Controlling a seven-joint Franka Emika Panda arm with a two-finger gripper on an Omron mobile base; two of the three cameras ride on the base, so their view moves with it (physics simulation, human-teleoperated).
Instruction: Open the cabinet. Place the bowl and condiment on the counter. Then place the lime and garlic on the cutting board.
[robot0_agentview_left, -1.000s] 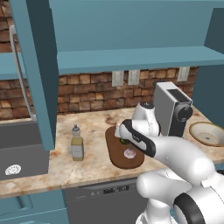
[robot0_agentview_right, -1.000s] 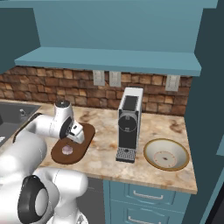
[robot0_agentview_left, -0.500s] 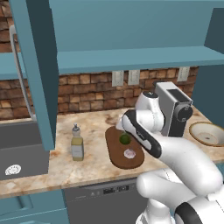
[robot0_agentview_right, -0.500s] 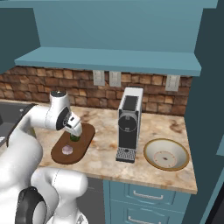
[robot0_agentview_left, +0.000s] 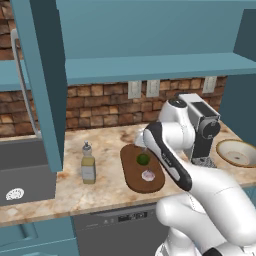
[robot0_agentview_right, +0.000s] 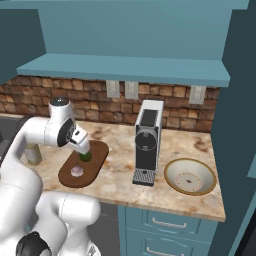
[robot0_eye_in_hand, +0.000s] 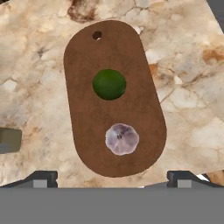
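The dark oval cutting board (robot0_eye_in_hand: 87, 127) lies on the marbled counter (robot0_eye_in_hand: 188, 100). On it rest the green lime (robot0_eye_in_hand: 109, 84) and the pale garlic (robot0_eye_in_hand: 122, 138), a little apart. My gripper (robot0_eye_in_hand: 113, 179) hangs above the board, open wide, with nothing between its fingertips (robot0_eye_in_hand: 41, 179). From the right base view the gripper (robot0_agentview_right: 84, 149) sits just over the lime (robot0_agentview_right: 86, 156), the garlic (robot0_agentview_right: 77, 171) nearer the front. The condiment (robot0_agentview_left: 88, 164) stands upright left of the board (robot0_agentview_left: 131, 177). The bowl (robot0_agentview_left: 236, 152) rests at the far right. The cabinet's door (robot0_agentview_left: 42, 75) stands open.
A black and silver coffee machine (robot0_agentview_left: 202, 127) stands between the board and the bowl (robot0_agentview_right: 190, 176). The grey sink basin (robot0_agentview_left: 22, 172) lies at the left under the open door. A brick backsplash with outlets (robot0_agentview_right: 130, 90) runs behind the counter (robot0_agentview_right: 120, 175).
My hand has lifted up off the cutting board and drawn back from the wall, uncovering the lime. The garlic and lime stay where they lay.
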